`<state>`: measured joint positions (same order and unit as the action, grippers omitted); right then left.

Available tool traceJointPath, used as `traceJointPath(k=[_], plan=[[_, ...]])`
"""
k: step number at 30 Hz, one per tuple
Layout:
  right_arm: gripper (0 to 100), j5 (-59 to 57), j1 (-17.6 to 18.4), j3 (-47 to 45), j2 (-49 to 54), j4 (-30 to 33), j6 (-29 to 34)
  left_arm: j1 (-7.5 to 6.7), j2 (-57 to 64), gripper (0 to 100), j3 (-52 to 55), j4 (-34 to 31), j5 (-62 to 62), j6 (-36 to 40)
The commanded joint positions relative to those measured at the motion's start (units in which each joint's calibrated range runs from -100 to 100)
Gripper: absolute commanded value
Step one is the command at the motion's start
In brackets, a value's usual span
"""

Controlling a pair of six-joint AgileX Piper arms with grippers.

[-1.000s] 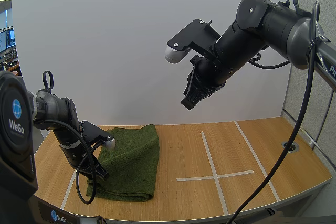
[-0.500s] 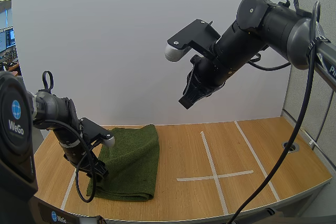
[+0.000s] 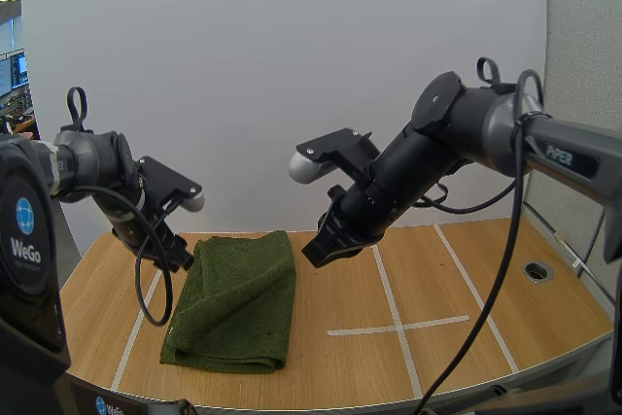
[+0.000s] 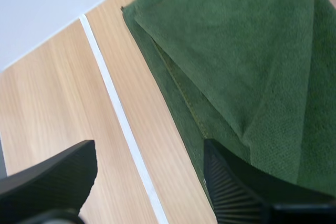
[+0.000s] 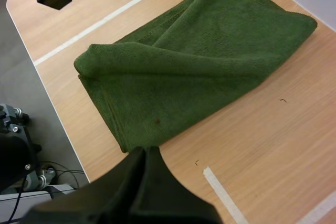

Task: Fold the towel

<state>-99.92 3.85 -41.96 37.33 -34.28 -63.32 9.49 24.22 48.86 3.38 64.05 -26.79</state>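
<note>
One dark-green towel [image 3: 238, 303] on the wooden table [image 3: 457, 279], lying at about 8 o'clock of the tabletop in the high view, long axis running 12 to 6. Already doubled: upper layer over lower, stitched hems stacked along the 9 o'clock side, thick rounded edge at the 6 o'clock end, surface a little rumpled. White tape line [image 4: 121, 114] runs just beside its 9 o'clock edge; a tape cross [image 3: 394, 323] lies well apart at 3 o'clock. Left gripper [image 3: 182, 259] hangs above the towel's 11 o'clock corner, fingers [image 4: 236, 192] spread wide, nothing between them, clear of the cloth. Right gripper [image 3: 321, 252] hovers over bare table near the towel's 2 o'clock corner, its fingers pressed together into one wedge, empty. Judgement: one fold looks done, cloth free of both grippers. The next move calls for the right gripper alone to descend on the towel's 3 o'clock side, the left one staying up clear.
</note>
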Motion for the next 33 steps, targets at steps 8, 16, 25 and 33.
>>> traceJointPath(k=[8,16,25,33], plan=[[0,12.1,7.5,-7.8,-8.3,-3.6,-2.9,0.11,-7.9,88,-4.2,5.6,-2.5,-0.2],[0,22.6,12.5,-8.0,-14.5,-3.8,-1.9,0.11,-16.5,86,-7.7,8.6,-11.0,-1.3],[0,29.4,13.2,-8.0,-26.3,-4.7,-3.1,0.11,-26.4,83,-21.7,13.2,-9.7,-2.1],[0,30.6,13.2,-8.0,-32.2,-8.0,-5.0,0.03,-32.6,77,-29.2,15.6,-10.0,-0.8]])
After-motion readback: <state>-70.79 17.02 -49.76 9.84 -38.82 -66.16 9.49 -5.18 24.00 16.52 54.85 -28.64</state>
